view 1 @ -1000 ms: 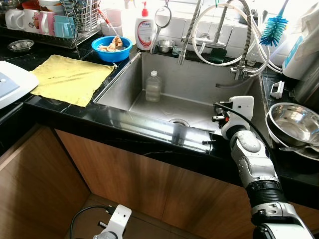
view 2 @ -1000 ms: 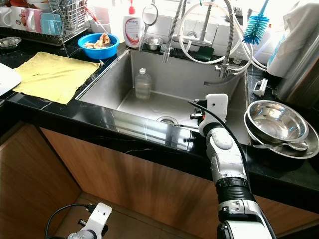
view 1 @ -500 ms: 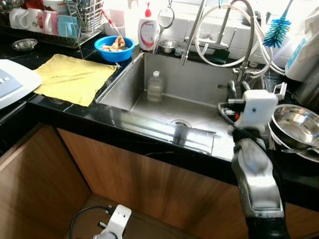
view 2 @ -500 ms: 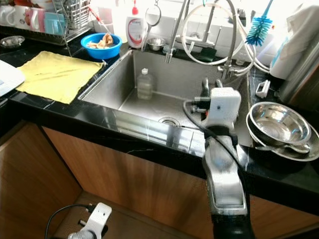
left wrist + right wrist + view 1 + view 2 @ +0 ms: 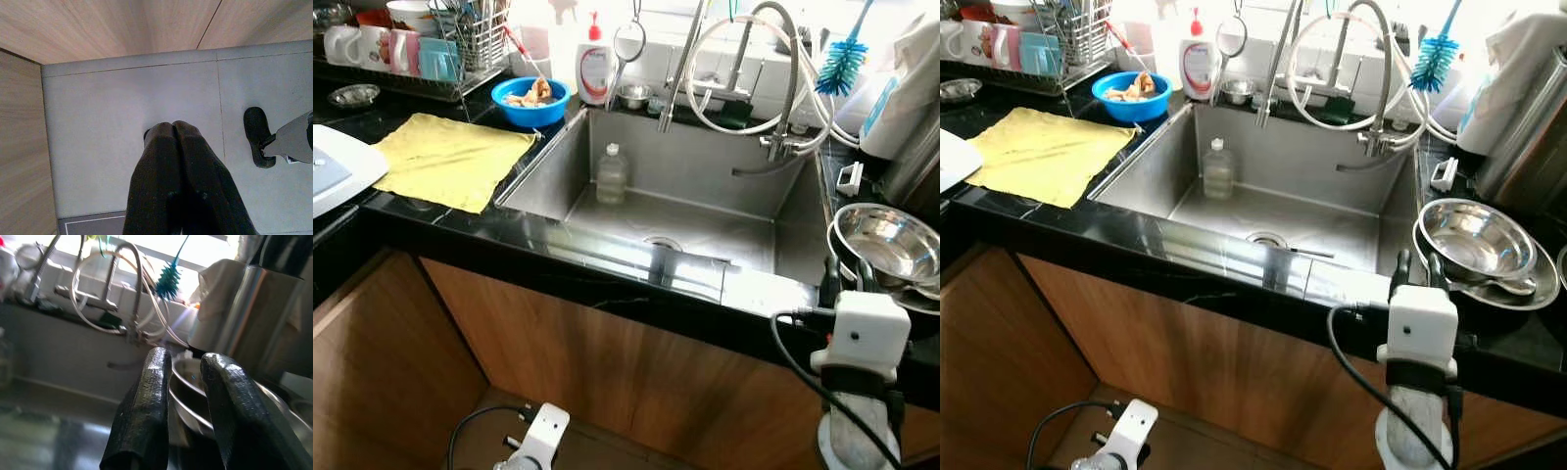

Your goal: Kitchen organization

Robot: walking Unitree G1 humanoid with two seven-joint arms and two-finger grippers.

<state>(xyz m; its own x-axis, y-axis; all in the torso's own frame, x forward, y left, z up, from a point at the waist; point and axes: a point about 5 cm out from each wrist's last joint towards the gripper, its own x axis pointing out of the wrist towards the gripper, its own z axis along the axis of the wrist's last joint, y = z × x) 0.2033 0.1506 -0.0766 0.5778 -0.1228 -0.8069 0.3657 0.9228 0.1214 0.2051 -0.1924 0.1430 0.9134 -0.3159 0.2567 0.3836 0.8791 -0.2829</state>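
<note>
1. Left eye view: standing before a black stone counter (image 5: 460, 230) crossing the frame, with a deep stainless steel sink (image 5: 700, 176) at centre. Sitting upright at the sink's back left, a clear plastic bottle (image 5: 611, 174). Lying flat at left, a yellow cloth (image 5: 450, 159); above it, a round blue bowl of scraps (image 5: 532, 99), a white soap bottle with a red pump (image 5: 593, 70) and a wire rack of mugs (image 5: 421, 54). Resting at the right edge, nested shiny steel bowls (image 5: 889, 245). Rising at lower right, the right gripper (image 5: 843, 283), fingers slightly apart, gripping nothing, just left of the bowls.

2. Right eye view: showing the same scene, with a turquoise bottle brush (image 5: 1431, 54) hanging at upper right. Judging progress: apparently little tidied so far, the bottle, bowls and cloth all waiting to be sorted.

3. Left wrist view: hanging idle at bottom centre, the left gripper (image 5: 172, 128), fingers pressed together and empty, over a grey tiled floor (image 5: 98, 147) beside wood panelling. Cut off at the right edge, a dark foot-like shape, hard to identify.

4. Right wrist view: pointing past a narrow gap between the fingers (image 5: 144, 406) toward the steel bowls at centre right. Blurring at left, the sink; glaring at top, the window. Hiding behind the fingers, most of the bowls.
</note>
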